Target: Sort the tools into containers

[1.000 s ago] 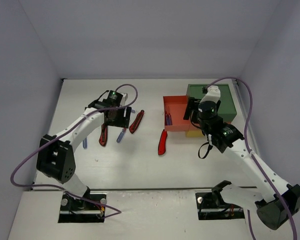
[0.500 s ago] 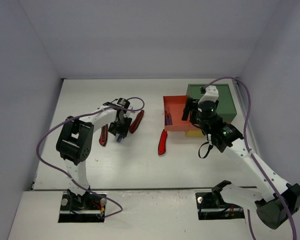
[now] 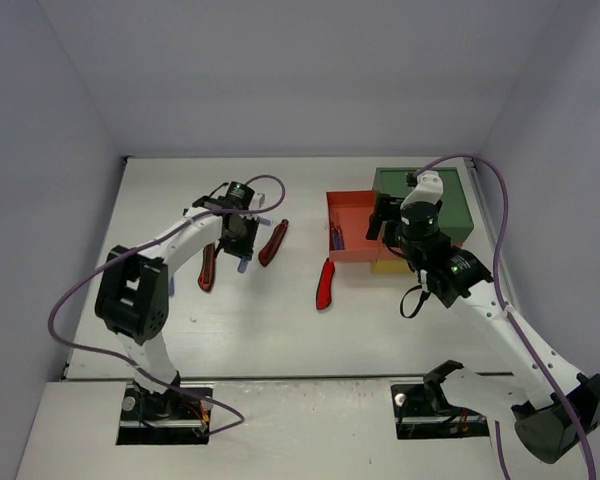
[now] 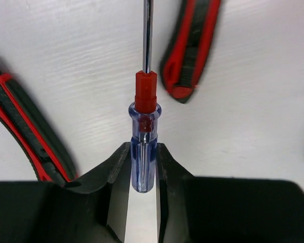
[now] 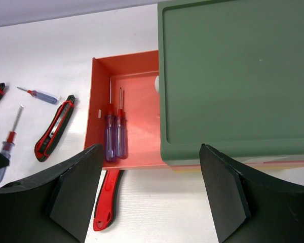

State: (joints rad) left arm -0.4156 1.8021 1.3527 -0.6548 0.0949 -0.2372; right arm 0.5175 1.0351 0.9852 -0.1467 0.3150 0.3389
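A blue-handled screwdriver (image 4: 143, 157) with a red collar is held just above the white table, shaft pointing away. My left gripper (image 4: 143, 149) is shut on its handle, a finger pressed to each side. From above, this gripper (image 3: 238, 235) is at the left-centre over the screwdriver (image 3: 242, 266). The red-orange drawer (image 5: 142, 96) is pulled out of the green-topped unit (image 5: 238, 76) and holds two blue screwdrivers (image 5: 110, 142). My right gripper (image 5: 152, 192) hangs open above the drawer's front corner, holding nothing.
A red utility knife (image 4: 192, 45) lies just right of the held screwdriver and a red-black one (image 4: 25, 126) just left. Another red knife (image 5: 107, 200) lies against the drawer front. A small blue screwdriver (image 5: 40, 95) lies farther back. The unit's yellow bottom layer (image 3: 385, 267) peeks out.
My left gripper has closed from wide open onto the blue screwdriver's handle, and its arm has shifted its pose. The right arm has stayed almost still.
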